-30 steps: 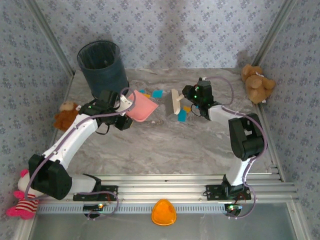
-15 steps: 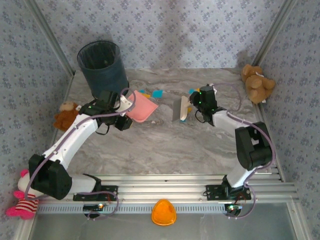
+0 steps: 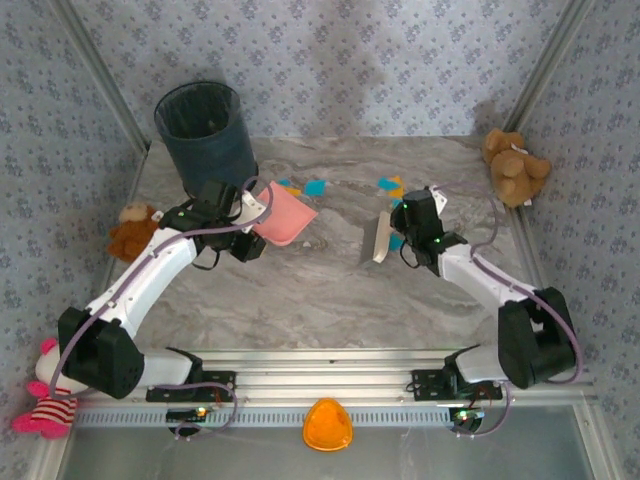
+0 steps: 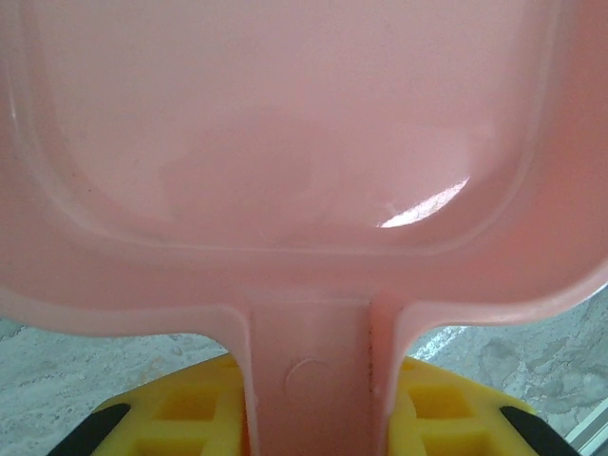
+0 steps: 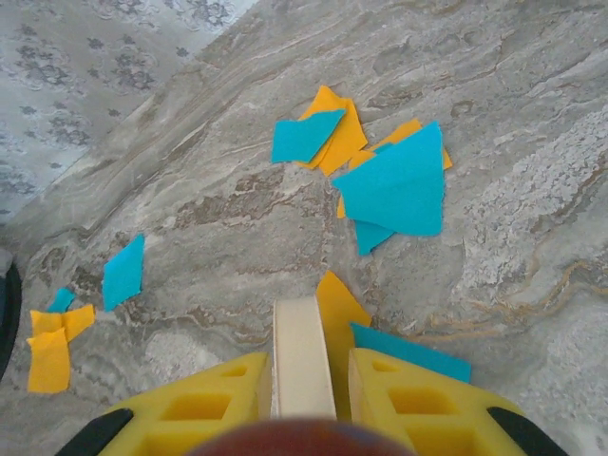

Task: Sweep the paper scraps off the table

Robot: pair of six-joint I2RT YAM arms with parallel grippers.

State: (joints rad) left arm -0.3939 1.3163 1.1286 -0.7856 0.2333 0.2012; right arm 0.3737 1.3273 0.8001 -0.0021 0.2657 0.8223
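Now | left pincer (image 4: 309, 410) closed around dustpan (image 3: 285, 215) handle, far left | right pincer (image 5: 302, 380) closed around brush (image 3: 381, 237), paper scraps (image 5: 394, 185) just beyond on worktop (image 3: 300, 290)

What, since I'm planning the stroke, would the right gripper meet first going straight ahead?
Probably the orange scrap on the table just ahead of the right gripper and its held brush; the cyan-orange pile lies farther on. Gripper height is unclear.

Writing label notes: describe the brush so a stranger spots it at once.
On the marble table, look right of centre, where the right gripper is shut on a brush. It is the only cream straight bar, unlike the pink dustpan at left and the small orange and blue paper scraps nearby.
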